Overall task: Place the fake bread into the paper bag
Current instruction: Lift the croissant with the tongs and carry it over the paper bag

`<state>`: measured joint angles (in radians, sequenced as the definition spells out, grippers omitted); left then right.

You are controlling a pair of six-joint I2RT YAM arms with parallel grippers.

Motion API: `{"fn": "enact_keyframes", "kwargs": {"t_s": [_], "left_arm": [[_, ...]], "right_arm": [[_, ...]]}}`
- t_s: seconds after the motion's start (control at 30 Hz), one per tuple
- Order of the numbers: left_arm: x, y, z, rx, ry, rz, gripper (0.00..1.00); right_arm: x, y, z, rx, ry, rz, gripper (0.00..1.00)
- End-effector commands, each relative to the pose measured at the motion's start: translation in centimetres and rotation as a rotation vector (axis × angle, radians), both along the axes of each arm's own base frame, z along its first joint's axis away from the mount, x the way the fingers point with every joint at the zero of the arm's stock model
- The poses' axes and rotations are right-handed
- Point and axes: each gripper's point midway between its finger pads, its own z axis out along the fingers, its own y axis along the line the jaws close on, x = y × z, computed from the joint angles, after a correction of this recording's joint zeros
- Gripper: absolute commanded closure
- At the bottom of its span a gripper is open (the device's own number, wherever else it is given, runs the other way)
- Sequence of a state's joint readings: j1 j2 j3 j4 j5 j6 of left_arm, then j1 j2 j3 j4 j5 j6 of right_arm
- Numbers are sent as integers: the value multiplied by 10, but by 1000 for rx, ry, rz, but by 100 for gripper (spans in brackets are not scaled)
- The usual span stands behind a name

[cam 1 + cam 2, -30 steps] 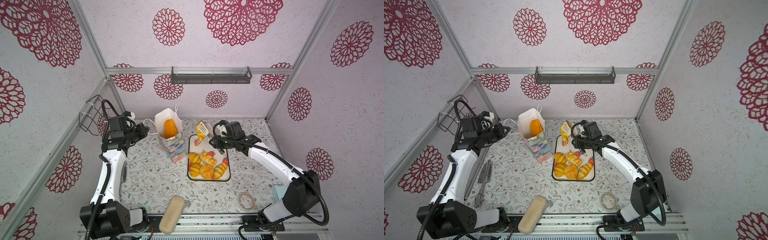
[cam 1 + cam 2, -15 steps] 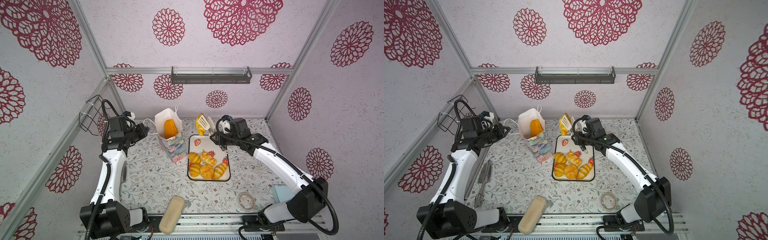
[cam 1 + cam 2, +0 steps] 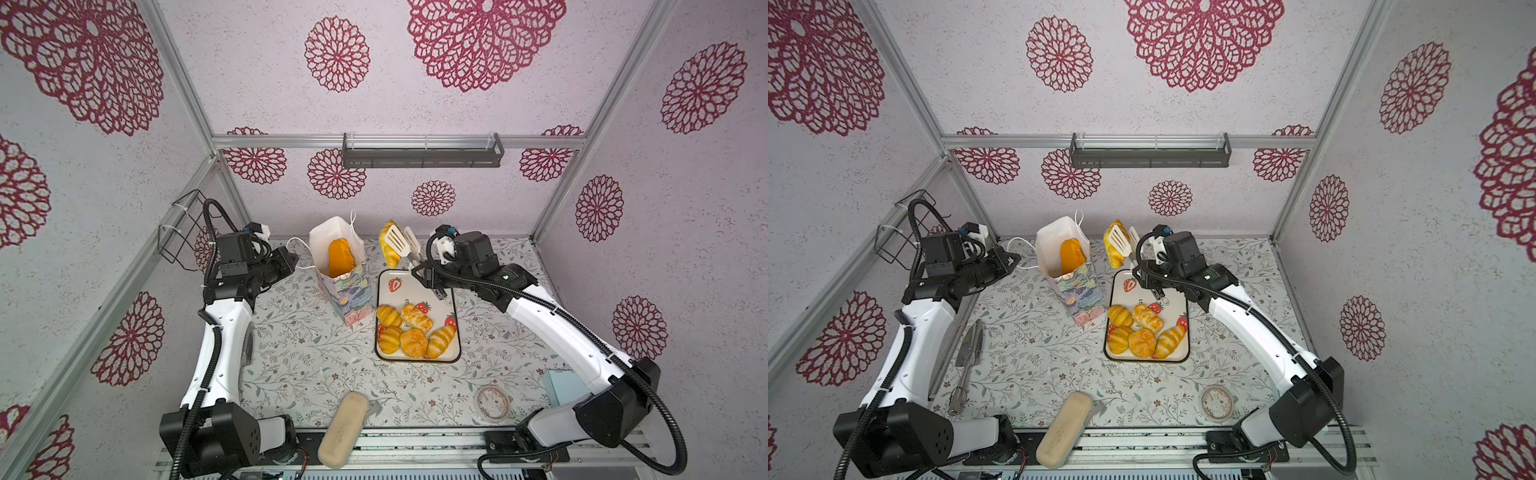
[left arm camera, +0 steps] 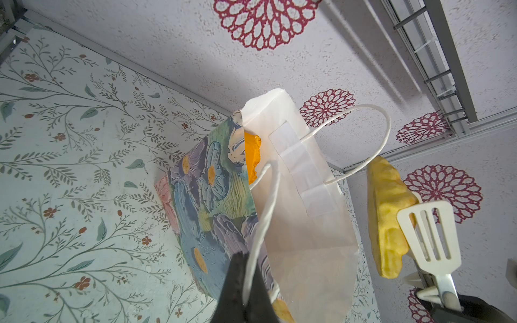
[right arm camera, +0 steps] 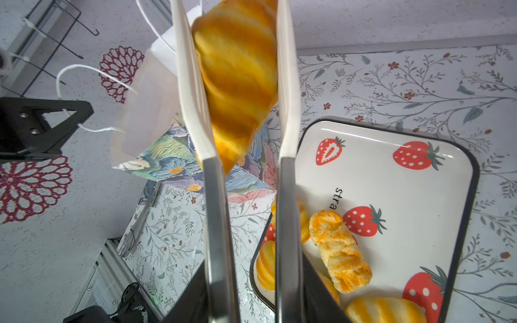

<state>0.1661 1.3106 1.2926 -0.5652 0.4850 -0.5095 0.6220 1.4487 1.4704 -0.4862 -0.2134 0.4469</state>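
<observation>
The paper bag (image 3: 345, 286) (image 3: 1075, 291) stands upright left of the strawberry tray (image 3: 415, 286), with one orange fake bread (image 3: 340, 257) inside. My left gripper (image 3: 293, 259) (image 4: 247, 260) is shut on the bag's white cord handle (image 4: 265, 212). My right gripper (image 3: 428, 276) (image 5: 251, 285) is shut on the metal handles of white tongs (image 3: 401, 245) (image 5: 288, 112). The tongs clamp a golden croissant (image 3: 388, 249) (image 5: 237, 78) in the air, just right of the bag's mouth. Several more pastries (image 3: 411, 332) (image 3: 1144, 332) lie on the tray's near half.
A long pale beige block (image 3: 344, 428) lies at the table's front edge, and a tape roll (image 3: 492, 402) sits front right beside a pale blue box (image 3: 561, 386). Metal utensils (image 3: 967, 361) lie by the left arm. A wire basket (image 3: 183, 232) hangs on the left wall.
The right arm has lifted the tongs and croissant from above the tray's far end, then carried them left toward the bag's mouth. The left gripper and bag have stayed put.
</observation>
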Motion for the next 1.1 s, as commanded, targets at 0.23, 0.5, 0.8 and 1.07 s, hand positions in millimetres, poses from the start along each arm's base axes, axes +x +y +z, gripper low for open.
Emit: {"fn": "enact_keyframes", "kwargs": {"t_s": [0.23, 0.5, 0.8, 1.07], "left_arm": [[0, -1, -3, -1, 3, -1, 100], [-1, -1, -2, -2, 2, -1, 100], [0, 0, -3, -2, 5, 0, 100], [0, 0, -4, -3, 7, 1, 100]], "right_arm": [[-15, 28, 54, 33, -147, 95, 58], [-19, 47, 62, 33, -162, 143, 58], [-20, 68, 65, 26, -175, 189, 58], [-22, 87, 67, 24, -180, 232, 58]]}}
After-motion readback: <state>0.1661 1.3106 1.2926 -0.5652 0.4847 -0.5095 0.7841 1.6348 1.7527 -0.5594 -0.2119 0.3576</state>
